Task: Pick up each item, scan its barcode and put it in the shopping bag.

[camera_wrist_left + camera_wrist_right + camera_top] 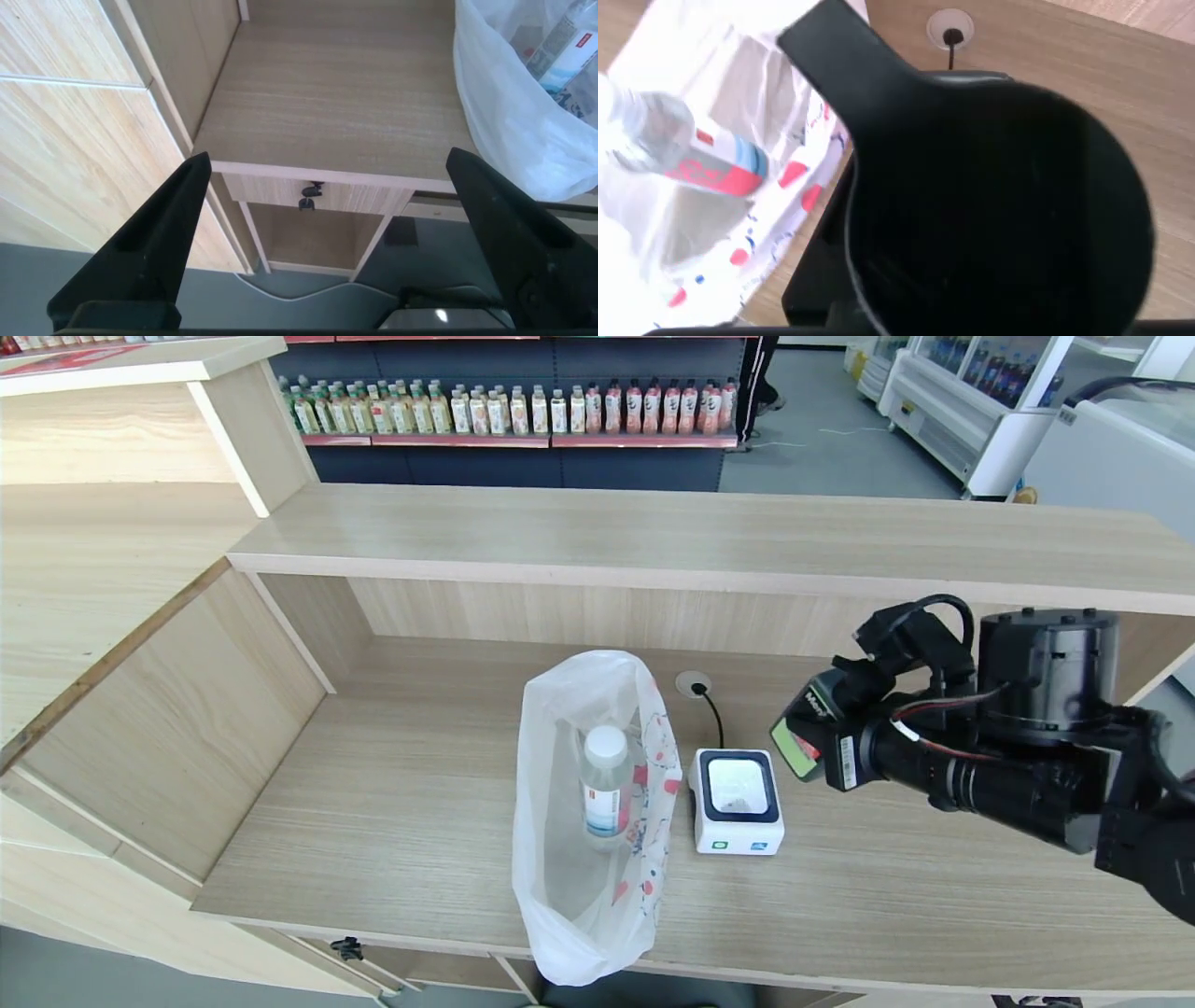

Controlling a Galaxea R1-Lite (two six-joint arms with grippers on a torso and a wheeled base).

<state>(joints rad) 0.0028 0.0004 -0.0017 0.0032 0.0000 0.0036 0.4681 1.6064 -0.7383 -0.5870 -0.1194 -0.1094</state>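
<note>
A white shopping bag (588, 821) with red prints stands open on the wooden counter (392, 821), and a clear water bottle (606, 784) stands upright inside it. Just right of the bag sits the white barcode scanner (738, 800), its window facing up. My right gripper (826, 728) hangs above the counter to the right of the scanner, shut on a black container (794, 747) with a green label. That container (999, 205) blocks much of the right wrist view, with the bag (710, 233) and bottle (663, 140) beside it. My left gripper (327, 243) is open and empty, above the counter's front edge (318, 173).
A raised ledge (709, 537) runs along the back and a wooden side wall (168, 737) closes the left. The scanner's cable runs to a hole (693, 686) in the counter. A drawer lock (308, 196) sits under the front edge. Bare counter lies left of the bag.
</note>
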